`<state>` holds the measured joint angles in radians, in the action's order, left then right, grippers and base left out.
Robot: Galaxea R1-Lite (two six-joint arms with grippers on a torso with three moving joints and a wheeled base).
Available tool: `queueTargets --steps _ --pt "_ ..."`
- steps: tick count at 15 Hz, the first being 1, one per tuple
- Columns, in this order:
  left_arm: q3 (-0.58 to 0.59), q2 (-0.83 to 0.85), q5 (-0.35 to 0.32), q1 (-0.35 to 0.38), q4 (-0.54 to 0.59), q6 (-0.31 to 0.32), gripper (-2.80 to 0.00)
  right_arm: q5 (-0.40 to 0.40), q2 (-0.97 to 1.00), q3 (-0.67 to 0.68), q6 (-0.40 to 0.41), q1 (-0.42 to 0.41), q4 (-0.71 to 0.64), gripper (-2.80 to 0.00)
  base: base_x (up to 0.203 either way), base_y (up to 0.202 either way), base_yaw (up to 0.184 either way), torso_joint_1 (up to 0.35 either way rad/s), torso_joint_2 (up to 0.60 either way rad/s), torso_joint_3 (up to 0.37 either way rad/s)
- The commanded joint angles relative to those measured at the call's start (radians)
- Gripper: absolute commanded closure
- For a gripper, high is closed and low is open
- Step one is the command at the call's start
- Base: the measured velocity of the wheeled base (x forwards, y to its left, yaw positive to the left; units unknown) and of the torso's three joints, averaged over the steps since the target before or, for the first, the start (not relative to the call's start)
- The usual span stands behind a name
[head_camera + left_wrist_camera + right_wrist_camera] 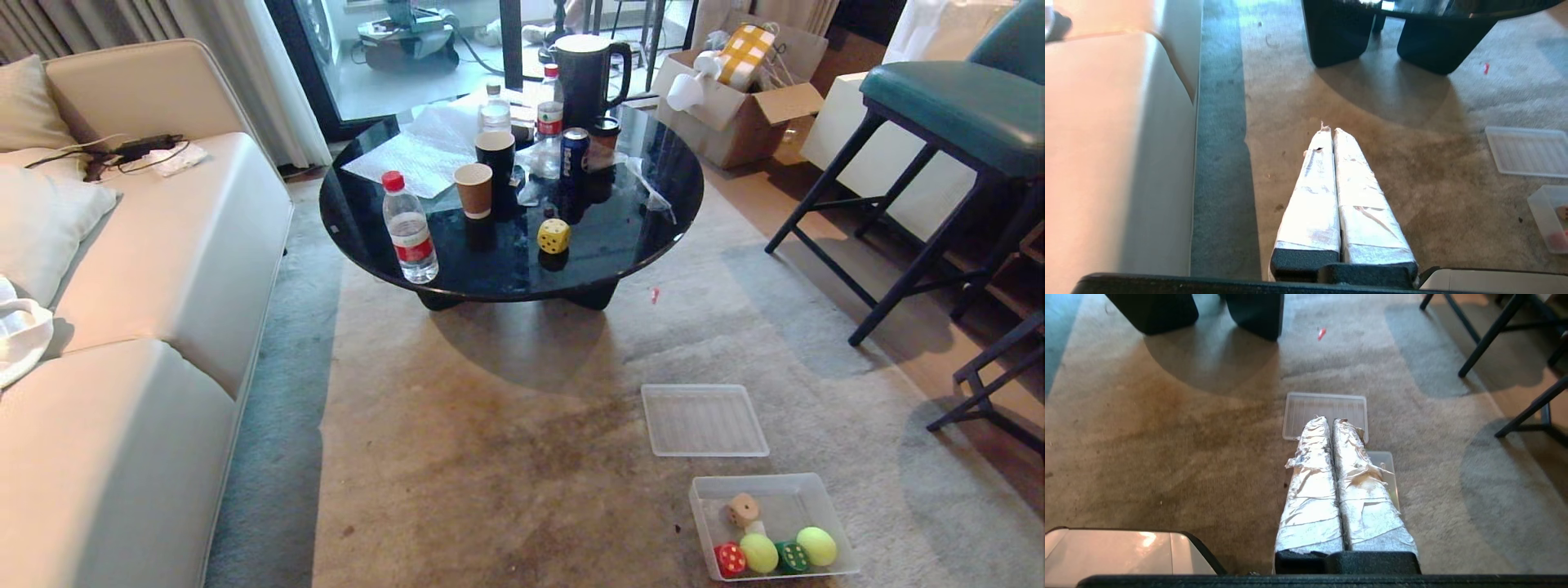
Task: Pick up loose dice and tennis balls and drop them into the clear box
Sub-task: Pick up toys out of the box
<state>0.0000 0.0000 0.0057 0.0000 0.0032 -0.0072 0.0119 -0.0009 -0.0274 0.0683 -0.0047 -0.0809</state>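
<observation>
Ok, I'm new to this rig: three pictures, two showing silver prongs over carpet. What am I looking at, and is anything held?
The wide picture comes from the robot's head camera. The other two come from cameras on its wrists; the foil-wrapped prongs are the left gripper and right gripper, both shut and empty above the carpet. On the floor, the clear box holds a tan die, red die, green die and two tennis balls; its lid lies beside it. One yellow die sits on the round table.
</observation>
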Motion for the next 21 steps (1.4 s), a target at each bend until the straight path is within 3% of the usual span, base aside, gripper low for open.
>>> queueTargets --steps 1,21 --pt "0.0 0.0 0.0 0.0 0.0 0.0 0.0 0.0 0.002 0.0 0.001 0.0 0.0 0.0 0.0 0.0 0.0 0.007 0.01 0.206" --pt "0.002 0.0 0.0 0.0 0.0 0.0 0.0 0.0 0.002 0.0 0.001 0.0 0.001 0.0 0.0 0.0 0.0 0.002 0.0 0.2"
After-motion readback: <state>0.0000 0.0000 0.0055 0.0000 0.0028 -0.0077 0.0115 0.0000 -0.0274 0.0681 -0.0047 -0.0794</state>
